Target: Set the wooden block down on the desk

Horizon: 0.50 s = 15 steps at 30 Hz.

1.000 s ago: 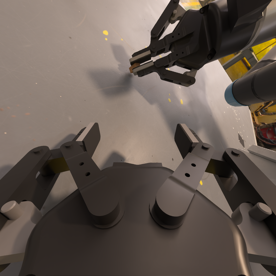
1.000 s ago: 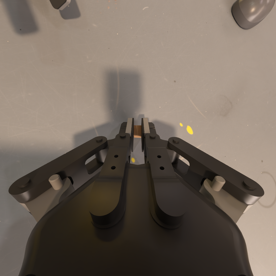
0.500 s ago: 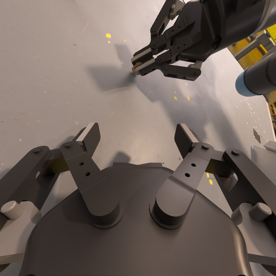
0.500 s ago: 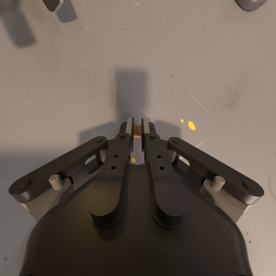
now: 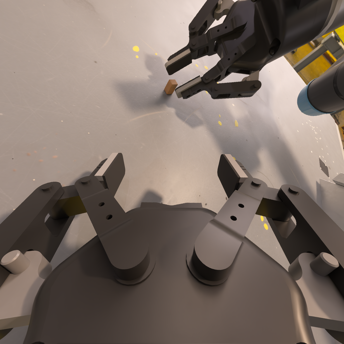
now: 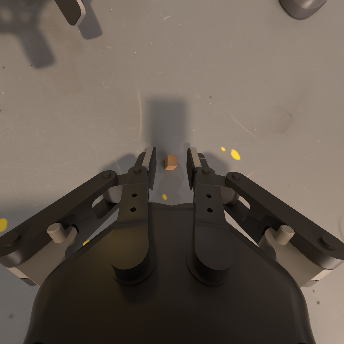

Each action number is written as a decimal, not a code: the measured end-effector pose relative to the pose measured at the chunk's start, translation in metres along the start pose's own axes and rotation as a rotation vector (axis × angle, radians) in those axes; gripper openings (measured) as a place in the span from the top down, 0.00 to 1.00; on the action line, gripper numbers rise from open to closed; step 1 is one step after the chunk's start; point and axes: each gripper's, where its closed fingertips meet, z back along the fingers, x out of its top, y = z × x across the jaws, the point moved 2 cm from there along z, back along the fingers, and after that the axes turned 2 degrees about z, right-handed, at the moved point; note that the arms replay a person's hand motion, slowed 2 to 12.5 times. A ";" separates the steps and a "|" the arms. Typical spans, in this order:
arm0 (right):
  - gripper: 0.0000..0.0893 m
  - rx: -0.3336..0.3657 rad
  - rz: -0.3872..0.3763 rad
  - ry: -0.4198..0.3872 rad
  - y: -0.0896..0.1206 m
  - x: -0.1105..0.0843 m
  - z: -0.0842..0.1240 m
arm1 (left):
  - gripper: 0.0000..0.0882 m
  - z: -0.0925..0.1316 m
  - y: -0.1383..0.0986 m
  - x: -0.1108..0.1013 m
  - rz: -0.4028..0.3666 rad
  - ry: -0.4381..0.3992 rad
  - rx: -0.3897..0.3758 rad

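Scuffed grey bench [image 6: 260, 74] carries the wooden block [image 6: 170, 162], lying free between the right gripper [image 6: 171, 163]'s parted, empty jaws, while the left gripper [image 5: 170, 167] hangs wide, empty, farther off.

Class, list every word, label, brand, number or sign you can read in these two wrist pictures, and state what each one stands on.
None: no readable text appears in either view.
The wooden block, the desk, the left end effector and the right end effector carry no writing.
The yellow paint spots are blotches, not signs.
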 end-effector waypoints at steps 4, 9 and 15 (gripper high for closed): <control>0.66 0.010 0.024 -0.036 0.001 0.006 0.008 | 0.03 0.000 0.000 0.001 -0.007 0.004 -0.004; 0.67 0.151 0.018 -0.106 0.025 0.023 0.010 | 0.03 -0.001 0.002 0.001 -0.012 0.018 -0.006; 0.67 0.308 -0.039 -0.105 0.055 0.032 0.006 | 0.03 -0.001 0.001 0.003 -0.001 0.036 -0.019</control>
